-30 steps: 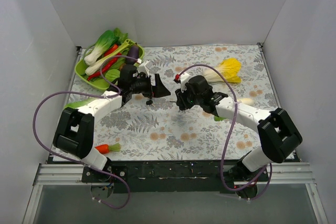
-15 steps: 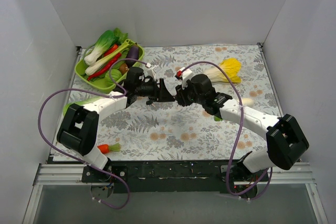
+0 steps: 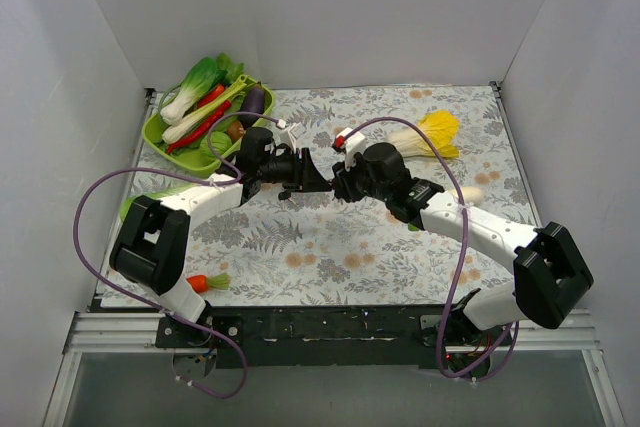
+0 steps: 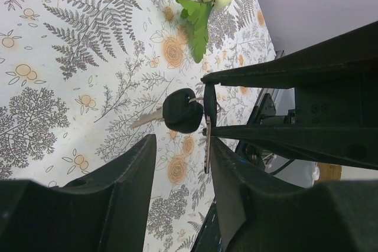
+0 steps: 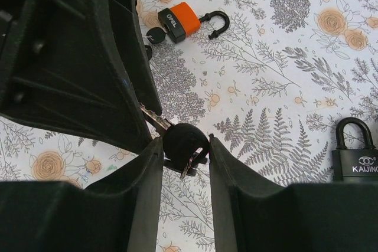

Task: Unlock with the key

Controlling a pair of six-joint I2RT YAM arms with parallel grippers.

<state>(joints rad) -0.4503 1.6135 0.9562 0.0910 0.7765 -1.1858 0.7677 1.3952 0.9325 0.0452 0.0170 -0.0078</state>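
At the far left of your table (image 3: 300,247), a green tray (image 3: 152,133) holds toy vegetables, and a carrot (image 3: 200,283) lies near the left arm's base.

Your left gripper (image 3: 312,179) reaches toward the middle of the floral cloth with its fingers (image 4: 127,199) parted. The key (image 4: 183,110) shows in the gap just past their tips. Its blade runs toward the left gripper, and you cannot tell whether those tips touch it.

Your right gripper (image 3: 340,185) meets the left one tip to tip and pinches the key by its black head, which fills the space between the right fingers (image 5: 236,205). A second key (image 4: 207,149) hangs from the same ring.

In the right wrist view, an orange padlock (image 5: 180,20) lies on the cloth beyond the grippers, its shackle swung open and a small key in its body. A black padlock (image 5: 356,166) lies at that view's right edge, shackle closed, well apart from the held key.

On the right side of the table a yellow napa cabbage (image 3: 432,135) lies beyond the right arm.
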